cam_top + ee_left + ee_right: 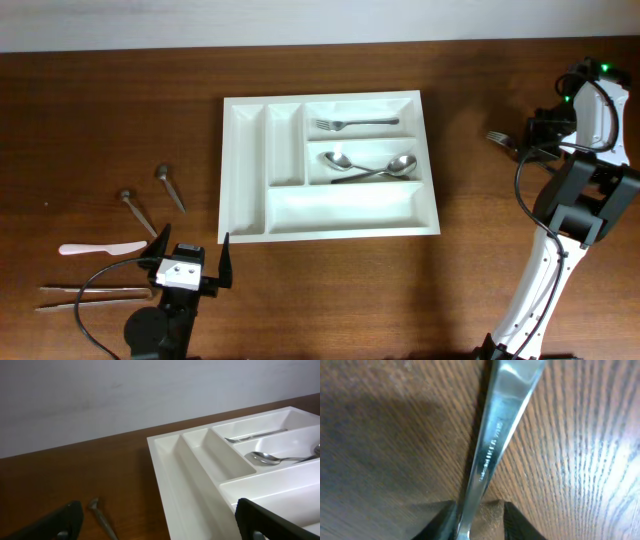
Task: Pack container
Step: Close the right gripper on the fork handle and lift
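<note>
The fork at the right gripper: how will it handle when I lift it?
Probably stiff: the fork looks like solid polished metal. Likely slippery: its glossy handle is a narrow strip inside the right gripper, so it may pivot when lifted. It lies flat on the table, so rolling seems unlikely.

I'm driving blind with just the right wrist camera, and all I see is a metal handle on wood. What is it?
Observer: A fork; its tines poke out beside the right gripper, on the table right of the white tray.
Operator: Where do forks belong?
Observer: A second fork lies alone in the tray's far long compartment.
Operator: Is the left arm in the way?
Observer: No, the left gripper hangs open off the tray's near-left corner, empty.
</note>
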Available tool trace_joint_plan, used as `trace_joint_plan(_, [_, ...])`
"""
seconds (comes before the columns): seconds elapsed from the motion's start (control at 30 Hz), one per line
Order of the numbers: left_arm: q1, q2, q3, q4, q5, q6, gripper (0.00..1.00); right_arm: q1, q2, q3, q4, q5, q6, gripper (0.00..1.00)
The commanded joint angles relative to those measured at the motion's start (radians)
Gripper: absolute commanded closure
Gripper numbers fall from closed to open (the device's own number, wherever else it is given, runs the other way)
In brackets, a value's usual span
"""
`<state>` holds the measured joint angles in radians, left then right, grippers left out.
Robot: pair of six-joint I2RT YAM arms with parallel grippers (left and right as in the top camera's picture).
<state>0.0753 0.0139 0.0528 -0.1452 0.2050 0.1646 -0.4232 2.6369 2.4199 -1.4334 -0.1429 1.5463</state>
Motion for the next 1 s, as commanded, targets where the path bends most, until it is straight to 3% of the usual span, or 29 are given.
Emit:
trace_joint_plan(0.0, [0.006,-0.009,-0.009,0.003,-0.004,0.01,0.01,-0.004,0.026,0.004,-0.004,0.019,0.015,0.77])
trace_joint_plan(0.27, [0.006,-0.009,-0.009,0.003,-0.004,0.01,0.01,-0.004,0.026,0.004,-0.012,0.019,0.003,0.96])
trace_joint_plan(0.5, [0.006,-0.009,-0.009,0.003,-0.004,0.01,0.01,-0.003,0.025,0.004,-0.017,0.02,-0.005,0.96])
trace_joint_plan(0.97, [0.006,-0.009,-0.009,0.003,-0.004,0.01,0.01,0.007,0.015,0.097,-0.024,0.019,-0.179,0.96])
